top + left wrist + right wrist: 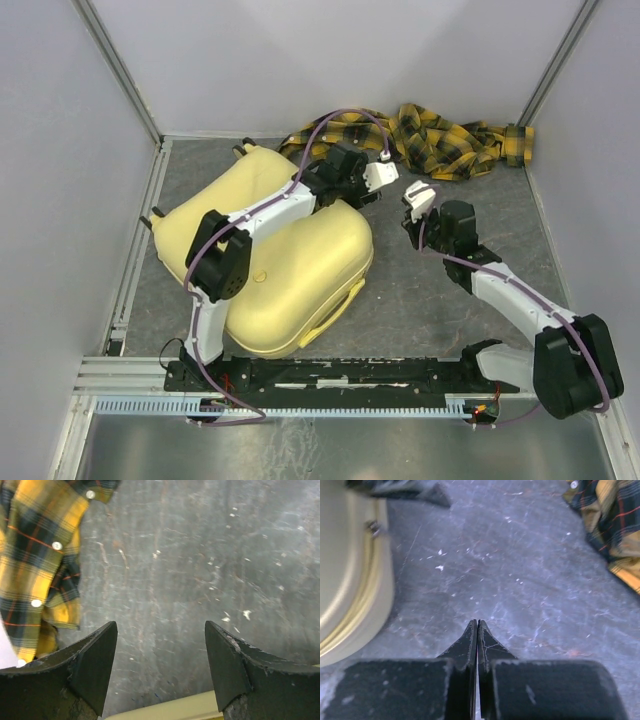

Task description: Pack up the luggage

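The luggage point(300, 280), a pale-yellow hard-shell suitcase, lies left of centre with only its outer shell showing and its yellow handle point(335, 310) facing the near side. My left arm reaches across it. The left gripper point(372, 190) hangs just past its far right edge, open over bare floor, nothing between the fingers point(160, 625). The luggage's rim point(170, 710) shows just below those fingers. My right gripper point(412, 215) hovers to the right of the luggage point(350, 580), shut and empty, with its tips point(477, 622) together above the floor.
A yellow-and-black plaid shirt point(440, 135) lies crumpled at the back, right of centre; it also appears in the wrist views as the shirt point(35, 565) and the shirt point(615, 525). Grey walls enclose the dark scratched floor point(420, 300). A rail point(330, 375) runs along the near edge.
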### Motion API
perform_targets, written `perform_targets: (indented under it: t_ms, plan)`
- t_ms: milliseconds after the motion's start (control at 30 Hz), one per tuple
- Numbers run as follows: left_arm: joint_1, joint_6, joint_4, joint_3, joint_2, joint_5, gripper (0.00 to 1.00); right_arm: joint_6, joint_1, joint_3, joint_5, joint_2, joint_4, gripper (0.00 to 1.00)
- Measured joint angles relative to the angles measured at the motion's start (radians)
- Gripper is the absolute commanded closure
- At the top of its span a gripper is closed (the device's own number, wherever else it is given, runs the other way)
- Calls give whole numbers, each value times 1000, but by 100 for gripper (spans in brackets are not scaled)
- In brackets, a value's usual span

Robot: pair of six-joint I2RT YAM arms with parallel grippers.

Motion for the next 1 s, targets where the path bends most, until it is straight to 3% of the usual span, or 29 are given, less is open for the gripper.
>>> perform_targets:
  t_ms: [167,367,467,733,1000]
  plan:
    - [-4,-28,-51,-24,-24,37,20,-27,-64,71,-81,60,6,95]
    - [10,-122,-89,24,-26,41,11,16,-56,104,-306,35,-64,53]
    - [17,-174,-118,52,-37,51,10,80,-38,47,-358,-62,-95,43]
    - [23,-282,-138,120,-91,80,9,261,45,-144,-414,-324,-132,39]
    - [23,-332,-140,120,-183,80,10,468,138,-245,-393,-240,24,45]
